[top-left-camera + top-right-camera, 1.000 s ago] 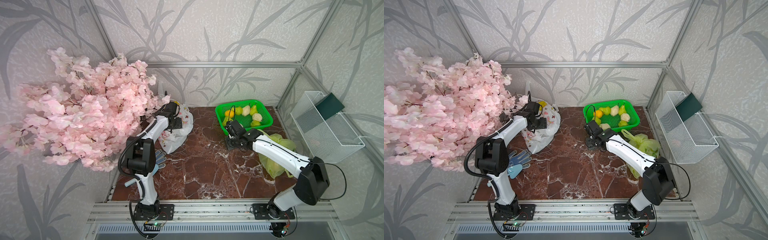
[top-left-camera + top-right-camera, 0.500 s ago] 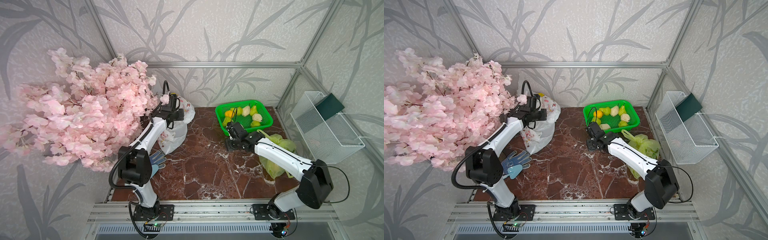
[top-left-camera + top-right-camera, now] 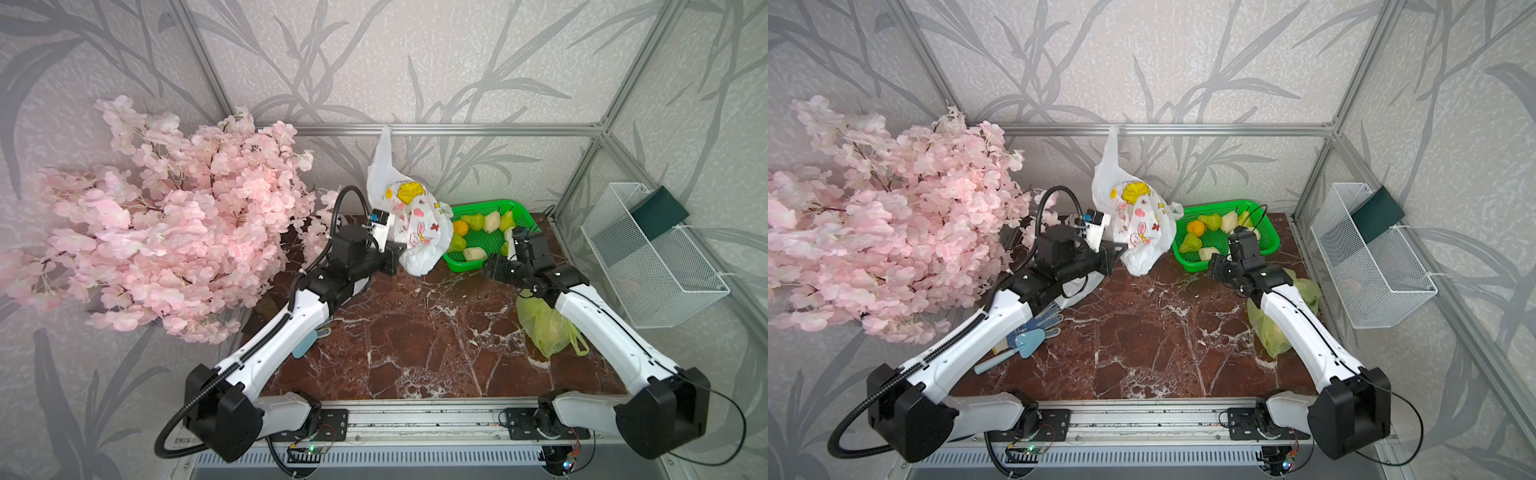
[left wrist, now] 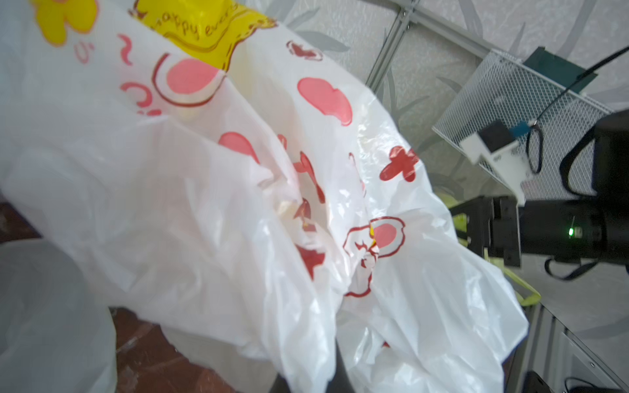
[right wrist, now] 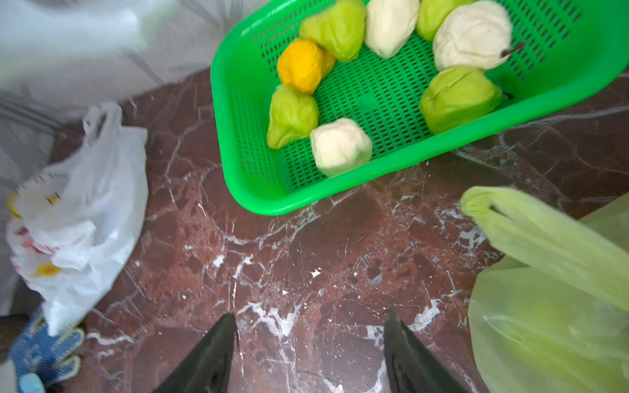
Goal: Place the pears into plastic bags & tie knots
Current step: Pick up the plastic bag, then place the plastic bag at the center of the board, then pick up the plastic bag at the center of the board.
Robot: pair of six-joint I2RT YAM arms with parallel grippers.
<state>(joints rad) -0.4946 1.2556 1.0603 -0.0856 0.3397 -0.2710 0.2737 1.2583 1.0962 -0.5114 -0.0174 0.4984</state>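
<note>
The left hand (image 3: 394,258) is carrying the white bag (image 3: 415,224) up from 10 to 12 o'clock, clenching it beside the basket (image 3: 494,205). Pears (image 5: 340,146) are lying inside the basket at 1 o'clock. The right hand (image 5: 311,321) is hovering released over the tabletop (image 3: 415,332).

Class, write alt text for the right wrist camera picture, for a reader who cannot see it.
The right gripper, jaws open and empty, points across a red marble table toward a green mesh basket holding green and cream pears and one orange fruit. A yellow-green plastic bag lies to one side of the gripper, a white printed bag to the other.
</note>
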